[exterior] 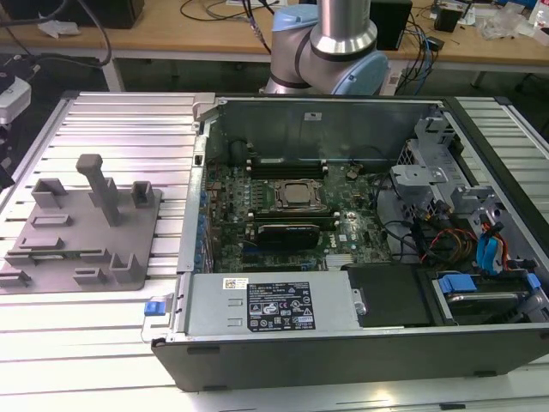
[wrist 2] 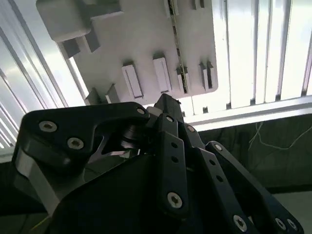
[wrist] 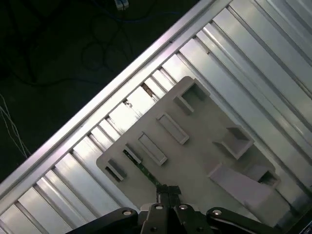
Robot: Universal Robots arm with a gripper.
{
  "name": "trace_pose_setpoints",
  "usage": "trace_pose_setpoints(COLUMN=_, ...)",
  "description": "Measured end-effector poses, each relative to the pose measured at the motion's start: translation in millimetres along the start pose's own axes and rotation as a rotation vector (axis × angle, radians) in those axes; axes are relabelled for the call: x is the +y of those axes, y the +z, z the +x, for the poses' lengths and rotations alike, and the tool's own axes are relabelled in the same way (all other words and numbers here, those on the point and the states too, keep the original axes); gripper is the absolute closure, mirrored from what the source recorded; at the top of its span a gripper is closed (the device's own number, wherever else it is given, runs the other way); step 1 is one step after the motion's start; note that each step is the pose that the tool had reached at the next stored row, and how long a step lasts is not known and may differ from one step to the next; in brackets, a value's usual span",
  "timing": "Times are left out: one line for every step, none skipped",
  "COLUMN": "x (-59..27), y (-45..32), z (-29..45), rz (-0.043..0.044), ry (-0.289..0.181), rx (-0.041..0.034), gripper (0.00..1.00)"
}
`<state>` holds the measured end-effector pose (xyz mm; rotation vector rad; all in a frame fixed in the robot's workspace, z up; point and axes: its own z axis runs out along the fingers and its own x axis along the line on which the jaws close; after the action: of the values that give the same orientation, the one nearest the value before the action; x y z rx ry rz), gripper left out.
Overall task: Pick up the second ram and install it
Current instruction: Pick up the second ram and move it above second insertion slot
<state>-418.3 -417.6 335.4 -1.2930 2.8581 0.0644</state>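
End effector (wrist: 168,190), tips apparently together and empty, hangs over the fixture (wrist: 195,158). Your ram (wrist: 140,167) stands on edge in a slot just beyond the tips, long axis running straight away from them.

Dk-green second ram (wrist: 141,168), grey fixture (exterior: 86,227), ribbed silver tbl (exterior: 120,129).

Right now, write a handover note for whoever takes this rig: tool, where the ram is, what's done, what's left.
The second ram, a thin green circuit-board stick, stands on edge in a slot of the grey plastic holder plate.
The tool hovers over that plate, tip near the ram's end; contact unclear.
The open dark computer case sits at the exterior view's right of the plate.
Done: nothing yet, ram not lifted.
Left: pick-up and install.
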Motion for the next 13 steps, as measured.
trace_pose_setpoints(x=0.0, y=0.2, z=0.0, rz=-0.0010, ry=-0.048, rx=0.0017, gripper=0.92)
trace_pose_setpoints(x=0.0, y=0.2, z=0.0, rz=-0.0015, ry=-0.070, rx=0.0026, gripper=0.92)
trace_pose_setpoints(x=0.0, y=0.3, z=0.0, rz=-0.0018, ry=-0.088, rx=0.0032, gripper=0.92)
trace_pose_setpoints(x=0.0, y=0.3, z=0.0, rz=-0.0022, ry=-0.107, rx=0.0038, gripper=0.92)
trace_pose_setpoints(x=0.0, y=0.4, z=0.0, rz=-0.0026, ry=-0.126, rx=0.0045, gripper=0.92)
trace_pose_setpoints(x=0.0, y=0.6, z=0.0, rz=-0.0037, ry=-0.179, rx=0.0063, gripper=0.92)
trace_pose_setpoints(x=0.0, y=0.8, z=0.0, rz=-0.0042, ry=-0.207, rx=0.0074, gripper=0.92)
trace_pose_setpoints(x=0.0, y=1.0, z=0.0, rz=-0.0050, ry=-0.242, rx=0.0086, gripper=0.92)
trace_pose_setpoints(x=-0.1, y=1.2, z=0.0, rz=-0.0056, ry=-0.271, rx=0.0097, gripper=0.92)
trace_pose_setpoints(x=-0.1, y=1.6, z=0.0, rz=-0.0064, ry=-0.307, rx=0.0112, gripper=0.92)
trace_pose_setpoints(x=-0.1, y=2.3, z=0.0, rz=-0.0071, ry=-0.348, rx=0.0127, gripper=0.92)
trace_pose_setpoints(x=-0.2, y=2.6, z=0.1, rz=-0.0075, ry=-0.372, rx=0.0137, gripper=0.92)
trace_pose_setpoints(x=-0.2, y=3.0, z=0.0, rz=-0.0077, ry=-0.391, rx=0.0146, gripper=0.92)
